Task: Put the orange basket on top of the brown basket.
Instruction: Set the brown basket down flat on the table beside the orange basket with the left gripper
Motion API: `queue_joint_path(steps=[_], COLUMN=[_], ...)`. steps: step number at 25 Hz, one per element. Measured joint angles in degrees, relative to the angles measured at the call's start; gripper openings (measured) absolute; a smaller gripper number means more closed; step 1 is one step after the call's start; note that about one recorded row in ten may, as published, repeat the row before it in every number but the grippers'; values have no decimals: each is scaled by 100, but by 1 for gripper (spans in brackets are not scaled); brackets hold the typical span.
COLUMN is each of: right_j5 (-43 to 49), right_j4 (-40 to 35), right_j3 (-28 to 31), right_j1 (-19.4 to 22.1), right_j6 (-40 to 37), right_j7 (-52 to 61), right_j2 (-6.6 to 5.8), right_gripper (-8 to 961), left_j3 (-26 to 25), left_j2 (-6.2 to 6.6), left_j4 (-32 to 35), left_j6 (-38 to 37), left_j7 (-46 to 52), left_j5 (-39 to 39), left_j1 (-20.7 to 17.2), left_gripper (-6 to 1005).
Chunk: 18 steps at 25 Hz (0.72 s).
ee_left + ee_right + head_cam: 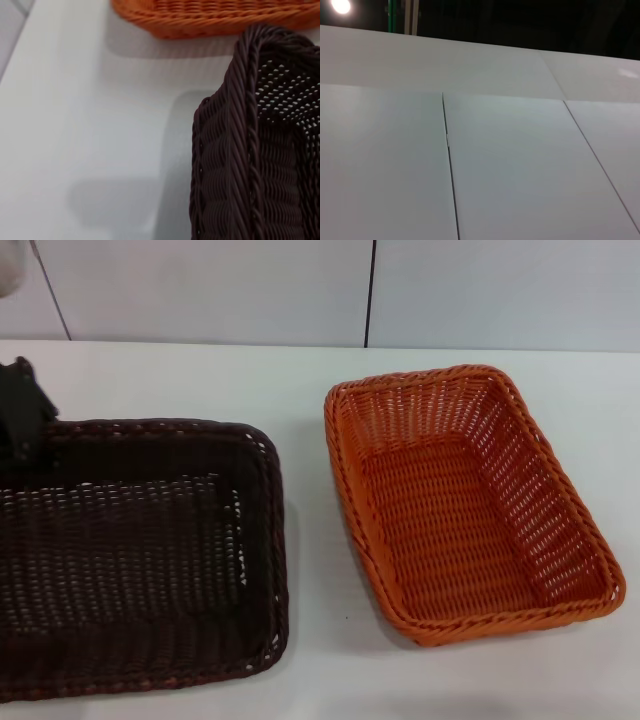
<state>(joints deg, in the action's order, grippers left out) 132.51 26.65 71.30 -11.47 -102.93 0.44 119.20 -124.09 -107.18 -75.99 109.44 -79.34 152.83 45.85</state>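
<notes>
The orange basket lies on the white table at the right, its long side running away from me. To its left, a small gap apart, my left gripper holds up the brown basket, cut off by the picture's left edge. My left gripper is a black shape at the brown basket's far side, right at the rim. In the left wrist view the brown basket's braided rim is very close, with the orange basket's side beyond it. The right gripper does not show in any view.
A strip of bare white table separates the two baskets. White wall panels stand behind the table's far edge. The right wrist view shows white panels with seams, and a dark background with a bright lamp at the top.
</notes>
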Motion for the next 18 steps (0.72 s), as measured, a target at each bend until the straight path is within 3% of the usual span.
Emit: queue_joint_path(steps=[7, 8, 9, 10, 13, 15, 16, 18], right_j5=[0, 0, 0, 0, 0, 15, 22, 53], right_j4=[42, 56, 78, 102, 171, 211, 220, 236], right_j3=[-176, -192, -208, -219, -272, -287, -289, -317], right_j1=[152, 167, 189, 208, 255, 279, 282, 294], right_j6=[-163, -172, -178, -185, -196, -208, -214, -257], right_j7=[0, 0, 0, 0, 0, 0, 0, 0], right_j2=[29, 29, 29, 29, 19, 13, 13, 6], right_gripper=[675, 675, 675, 675, 675, 674, 674, 674], left_j3=[465, 465, 609, 609, 720, 720, 723, 717], left_j2=[-329, -329, -444, -444, -646, -646, -838, -983], left_j4=[400, 400, 533, 533, 660, 660, 861, 991], left_j6=[-355, -355, -559, -559, -969, -969, -1411, -1764], left_j7=[-308, -308, -347, -347, -421, -421, -415, -290], left_j5=[75, 75, 168, 168, 349, 349, 493, 677], left_j1=[363, 363, 420, 420, 460, 460, 581, 694], left_gripper=[166, 166, 166, 166, 166, 166, 166, 158])
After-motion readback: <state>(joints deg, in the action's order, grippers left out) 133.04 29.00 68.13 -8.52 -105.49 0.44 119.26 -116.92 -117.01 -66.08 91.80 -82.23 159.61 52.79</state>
